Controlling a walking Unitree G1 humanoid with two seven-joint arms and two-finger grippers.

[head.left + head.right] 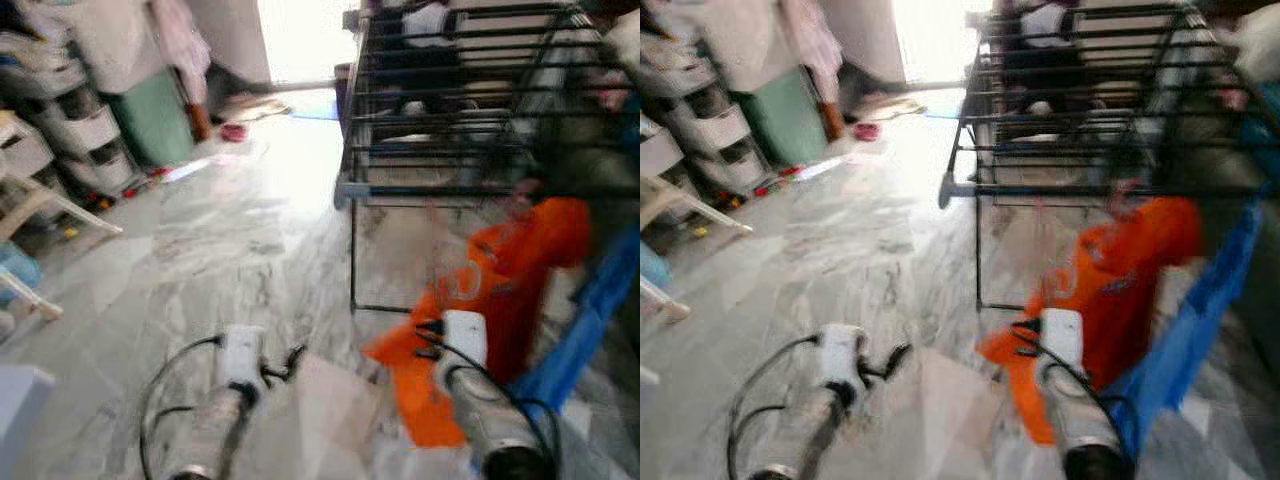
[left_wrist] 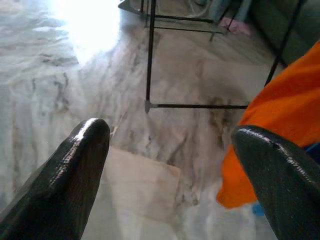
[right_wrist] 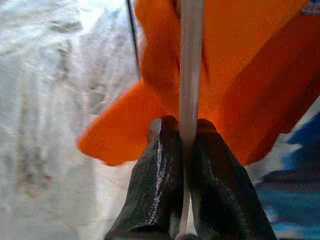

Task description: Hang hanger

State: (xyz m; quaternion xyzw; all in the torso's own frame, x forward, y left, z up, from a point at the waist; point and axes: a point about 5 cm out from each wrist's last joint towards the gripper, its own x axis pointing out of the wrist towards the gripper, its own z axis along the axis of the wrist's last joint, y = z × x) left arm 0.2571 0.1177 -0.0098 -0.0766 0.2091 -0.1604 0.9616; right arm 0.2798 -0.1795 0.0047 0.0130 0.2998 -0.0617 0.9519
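Hanger (image 3: 190, 70): pale, thin bar running up the middle of the right wrist view, pinched between the two black fingers, with an orange garment (image 1: 510, 290) draped on it at centre right of the left eye view
Right gripper (image 3: 184, 131): fingers clamped tight on the hanger bar, low right of the left eye view, below the rack
Left gripper (image 2: 170, 137): fingers spread wide with nothing between them, over bare floor at lower centre left
Drying rack (image 1: 460, 110): dark metal rails across the upper right, one leg (image 2: 150, 55) reaching down to the floor
Blue cloth (image 1: 585, 330): hanging at the right edge beside the orange garment
Floor (image 1: 230, 250): grey veined marble, bright glare towards the top centre
Shelves (image 1: 70, 120): white, cluttered, upper left
Sharpness: head views blurred
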